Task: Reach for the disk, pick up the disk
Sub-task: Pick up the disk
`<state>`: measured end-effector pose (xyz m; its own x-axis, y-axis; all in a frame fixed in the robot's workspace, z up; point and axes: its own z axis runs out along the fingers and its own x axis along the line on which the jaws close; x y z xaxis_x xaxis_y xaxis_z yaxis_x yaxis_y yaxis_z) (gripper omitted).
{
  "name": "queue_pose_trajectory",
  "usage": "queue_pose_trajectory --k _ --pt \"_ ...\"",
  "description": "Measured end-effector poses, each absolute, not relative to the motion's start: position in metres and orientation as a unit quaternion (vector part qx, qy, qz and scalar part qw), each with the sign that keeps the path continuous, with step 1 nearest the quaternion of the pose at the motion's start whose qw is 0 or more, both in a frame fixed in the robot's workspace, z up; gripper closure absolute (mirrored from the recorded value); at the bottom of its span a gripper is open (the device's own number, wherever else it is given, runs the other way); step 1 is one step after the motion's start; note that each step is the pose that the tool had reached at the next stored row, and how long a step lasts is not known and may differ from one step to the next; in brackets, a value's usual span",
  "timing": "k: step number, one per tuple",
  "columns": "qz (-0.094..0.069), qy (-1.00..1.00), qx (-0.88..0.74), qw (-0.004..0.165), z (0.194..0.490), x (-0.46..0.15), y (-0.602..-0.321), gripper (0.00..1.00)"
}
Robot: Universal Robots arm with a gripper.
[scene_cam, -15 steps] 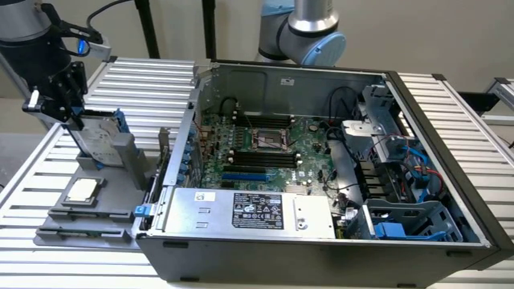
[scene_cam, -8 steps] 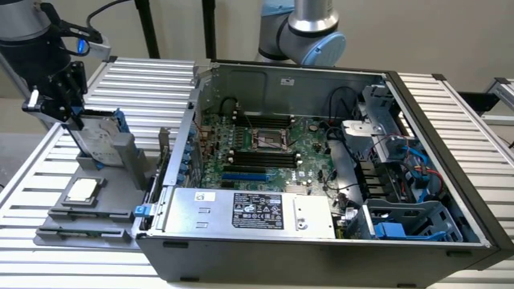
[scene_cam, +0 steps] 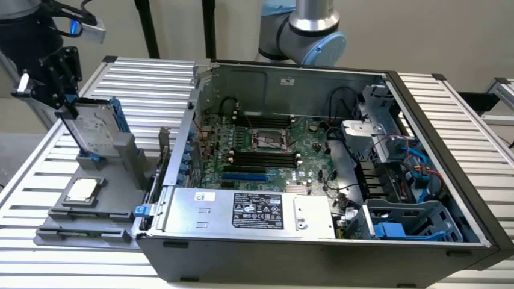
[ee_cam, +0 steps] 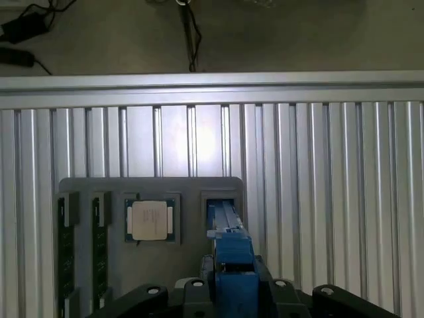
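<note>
From my station I see the disk (scene_cam: 95,126) standing on edge in a slot of the grey holder (scene_cam: 129,159), which sits on the slatted aluminium tabletop (scene_cam: 153,78) at the exterior view's left, just beside the open computer case (scene_cam: 321,180). I judge it is kept upright like that so its top edge stays exposed and can be gripped from above without touching the flat faces. The end effector (scene_cam: 64,103) is at that top edge. In the wrist view the disk (ee_cam: 228,248) appears edge-on, running straight under the end effector (ee_cam: 232,295), so the approach seems well centred. The end effector has closed on the disk. The disk's base looks seated in its slot, so I would say it has not been lifted yet. It is a flat silver-grey slab leaning slightly, with blue plastic rails along its long sides. The small square chip (ee_cam: 151,220) lies flat in its own recess next to the disk's slot.
</note>
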<state>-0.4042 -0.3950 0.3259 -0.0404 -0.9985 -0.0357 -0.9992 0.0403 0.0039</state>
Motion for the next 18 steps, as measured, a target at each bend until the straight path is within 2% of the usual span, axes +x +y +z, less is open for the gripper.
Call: queue_pose_trajectory --k 18 --pt "0.014 0.719 -0.695 0.011 0.408 -0.4 -0.396 0.67"
